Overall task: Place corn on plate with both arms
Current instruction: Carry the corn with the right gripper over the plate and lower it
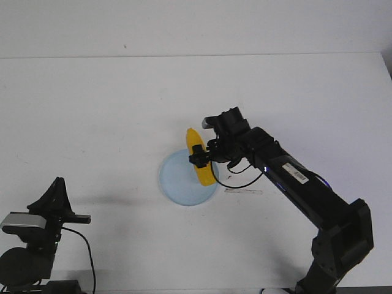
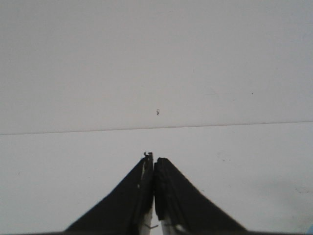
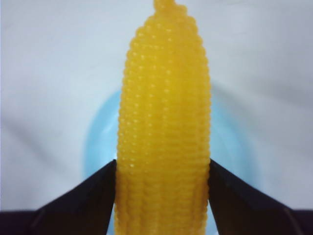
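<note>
Corn held over the plate
Right gripper (image 1: 199, 155) jaws grasp the corn (image 1: 200, 160) above the plate (image 1: 177, 182) mid-worktop; left gripper (image 2: 153, 161) jaws are clenched together, holding nothing, near the front-left corner

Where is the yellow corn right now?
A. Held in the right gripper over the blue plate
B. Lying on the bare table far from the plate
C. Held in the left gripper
A: the right gripper clamps the corn over the plate.
</note>
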`<state>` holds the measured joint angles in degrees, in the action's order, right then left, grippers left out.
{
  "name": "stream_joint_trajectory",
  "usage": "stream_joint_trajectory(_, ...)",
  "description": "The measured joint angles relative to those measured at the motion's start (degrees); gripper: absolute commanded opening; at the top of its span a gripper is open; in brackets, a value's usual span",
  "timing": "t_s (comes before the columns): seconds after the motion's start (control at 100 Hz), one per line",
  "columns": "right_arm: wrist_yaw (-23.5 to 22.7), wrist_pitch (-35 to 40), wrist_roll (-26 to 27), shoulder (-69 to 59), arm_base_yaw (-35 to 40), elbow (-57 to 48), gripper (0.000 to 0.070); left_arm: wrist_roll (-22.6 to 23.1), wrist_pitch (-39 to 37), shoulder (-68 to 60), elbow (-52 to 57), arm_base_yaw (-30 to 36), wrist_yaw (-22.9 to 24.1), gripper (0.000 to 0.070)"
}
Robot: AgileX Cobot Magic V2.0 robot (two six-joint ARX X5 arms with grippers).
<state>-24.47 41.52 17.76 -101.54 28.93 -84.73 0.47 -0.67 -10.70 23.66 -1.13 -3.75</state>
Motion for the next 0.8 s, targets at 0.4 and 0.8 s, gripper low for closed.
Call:
stream_joint_trajectory(0.4,0.81,-0.59,-0.98,-6.23,5.51,0.02,0.0344,0.00,0.00,0.00,0.00,0.00,0.00,0.0001)
stream_joint_trajectory(0.8,4.44,0.87,-0.98,-8.76,5.86,0.02,0.0364,0.00,0.00,0.00,0.00,0.00,0.00,0.0001)
